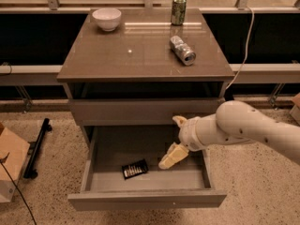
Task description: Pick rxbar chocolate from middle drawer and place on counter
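Observation:
The rxbar chocolate [134, 168], a small flat black wrapper with white lettering, lies on the floor of the open middle drawer [146, 198], left of centre near the front. My gripper [175, 139] hangs over the drawer's right half, to the right of the bar and apart from it. Its two cream fingers [171, 157] are spread wide and hold nothing. The white arm comes in from the right. The counter [136, 55] is the glossy grey-brown top of the cabinet.
On the counter stand a white bowl [107, 18] at the back left, an upright green can [178, 10] at the back right, and a silver can [182, 50] lying on its side. A cardboard box [9, 165] and a black stand [37, 146] are on the floor at left.

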